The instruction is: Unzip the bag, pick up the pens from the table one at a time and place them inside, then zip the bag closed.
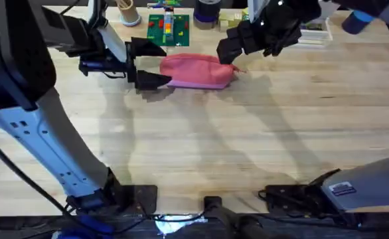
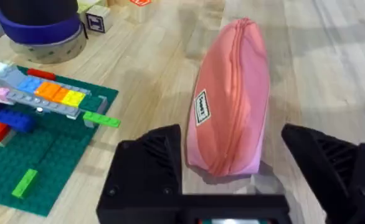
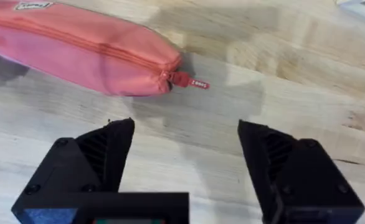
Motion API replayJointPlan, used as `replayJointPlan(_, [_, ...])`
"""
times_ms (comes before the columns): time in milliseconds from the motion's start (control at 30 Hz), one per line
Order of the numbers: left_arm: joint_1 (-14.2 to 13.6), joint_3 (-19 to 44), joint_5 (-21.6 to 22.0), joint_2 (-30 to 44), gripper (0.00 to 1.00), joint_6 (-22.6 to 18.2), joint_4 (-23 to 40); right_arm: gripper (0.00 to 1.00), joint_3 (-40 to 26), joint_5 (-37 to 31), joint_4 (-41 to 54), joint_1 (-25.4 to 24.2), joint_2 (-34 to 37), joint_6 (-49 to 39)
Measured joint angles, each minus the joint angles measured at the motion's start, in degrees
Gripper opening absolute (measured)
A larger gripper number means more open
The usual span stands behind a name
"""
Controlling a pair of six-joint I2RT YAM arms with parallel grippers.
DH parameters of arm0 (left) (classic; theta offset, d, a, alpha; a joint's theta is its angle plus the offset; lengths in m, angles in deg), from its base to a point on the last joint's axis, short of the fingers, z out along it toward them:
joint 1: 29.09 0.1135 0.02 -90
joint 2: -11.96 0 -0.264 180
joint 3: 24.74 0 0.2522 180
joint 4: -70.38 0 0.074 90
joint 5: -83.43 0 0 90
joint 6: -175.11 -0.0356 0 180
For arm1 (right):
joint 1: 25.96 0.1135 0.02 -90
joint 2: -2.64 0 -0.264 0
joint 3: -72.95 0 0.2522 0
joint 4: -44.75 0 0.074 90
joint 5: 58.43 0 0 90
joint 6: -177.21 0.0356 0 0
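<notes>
Overhead view: the pink bag (image 1: 198, 71) lay zipped shut on the desk (image 1: 201, 146), between the left gripper (image 1: 143, 63) at one end and the right gripper (image 1: 229, 52) at the other; both sets of fingers were spread. No pens could be identified on the desk.

Left wrist view: the bag's blunt end sat in the gap between the spread left fingers (image 2: 146, 167), not yet pinched; a green brick plate (image 2: 39, 149) lay to one side.

Right wrist view: the zipper pull (image 3: 189, 81) lay just beyond the spread right fingers (image 3: 101, 149), untouched. Judged stage: the bag was zipped closed; whether the pens were inside could not be told.
</notes>
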Motion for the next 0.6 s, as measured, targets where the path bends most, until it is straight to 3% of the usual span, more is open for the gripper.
replayJointPlan(233, [0.3,0.0,1.7,-0.6,0.998,0.0,3.8,0.996,0.1,0.0,0.3,0.0,-0.8,-3.4])
replayJointPlan(400, [0.7,0.0,9.8,-9.8,0.998,0.4,9.8,0.996,0.2,-0.1,3.2,0.0,-6.2,-5.4])
replayJointPlan(500, [0.7,0.1,15.3,-19.1,0.997,3.9,12.1,0.996,0.2,-0.2,7.9,0.0,-9.8,-5.9])
replayJointPlan(600, [0.7,0.4,21.7,-27.6,0.997,11.1,13.5,0.996,0.2,-0.2,14.1,0.0,-11.5,-6.1])
